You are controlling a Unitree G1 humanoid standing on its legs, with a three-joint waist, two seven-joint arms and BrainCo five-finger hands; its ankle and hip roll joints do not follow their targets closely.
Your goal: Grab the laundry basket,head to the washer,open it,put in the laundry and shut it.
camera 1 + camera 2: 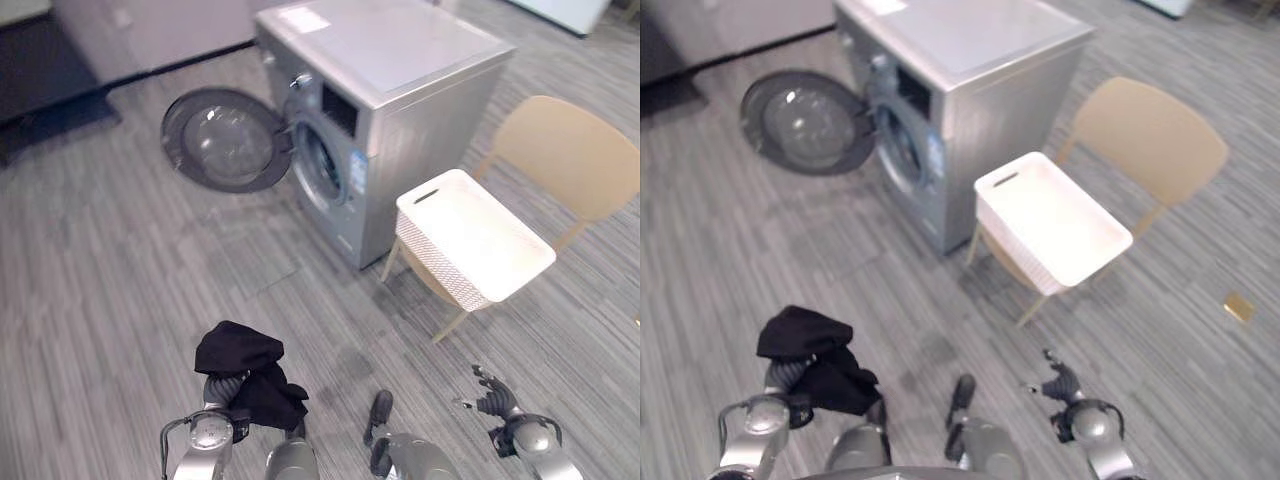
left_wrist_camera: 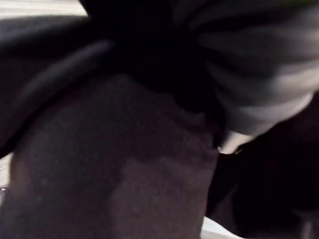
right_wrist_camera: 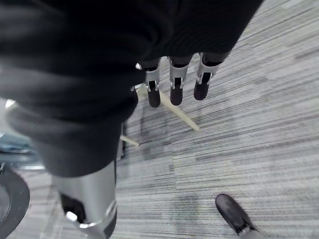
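Floor (image 1: 120,270): grey striped carpet. Washer (image 1: 400,110): silver, front-loading, well beyond both hands; its round door (image 1: 222,140) swung fully open, drum opening exposed. Laundry basket (image 1: 470,240): white, perforated sides, resting on the seat of a tan chair (image 1: 572,155) just beside the washer, well ahead of the right fingers, touched by neither hand. Laundry (image 1: 245,370): black garment, bunched, gripped in the left hand (image 1: 222,388); the cloth hides the fingers. Right hand (image 1: 492,392): well above the floor, holding nothing; fingers (image 3: 172,84) straight and released, hanging over the carpet and the chair legs
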